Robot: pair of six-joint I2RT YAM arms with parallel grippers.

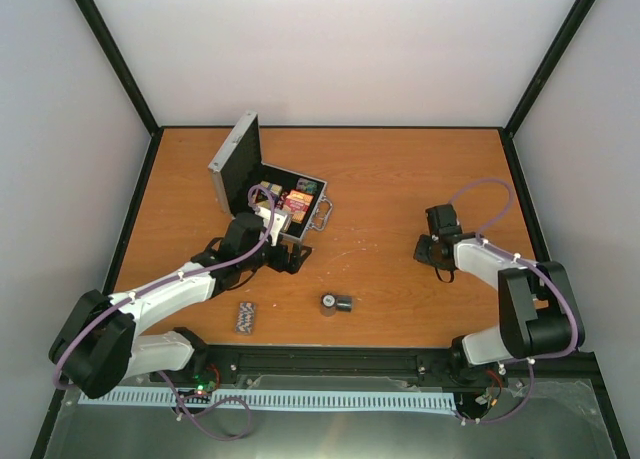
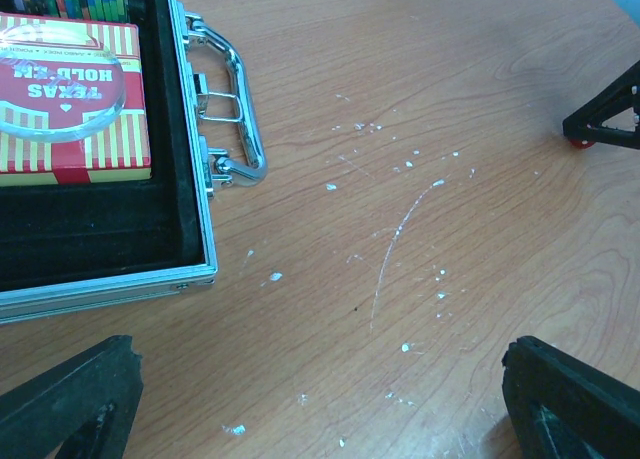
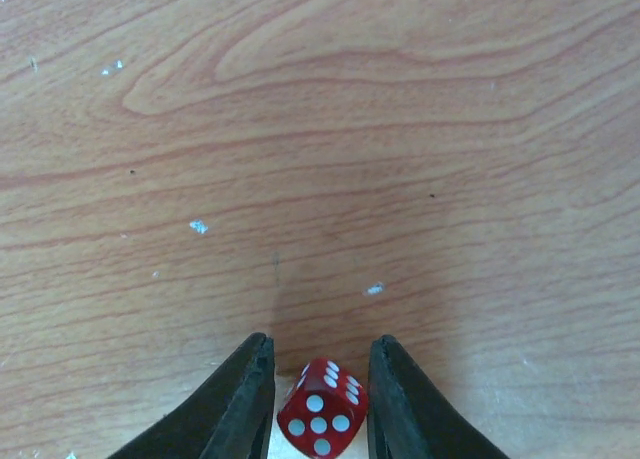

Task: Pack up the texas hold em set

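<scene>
Right wrist: right end effector (image 3: 320,344) closes around the red die (image 3: 322,411) — left end effector (image 2: 320,364) spread wide.

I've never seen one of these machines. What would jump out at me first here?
Probably the open silver case at the back left of the table, with a red striped Texas Hold'em card box lying inside it. After that, the red die, which sits between the closing black fingers of the right gripper.
</scene>
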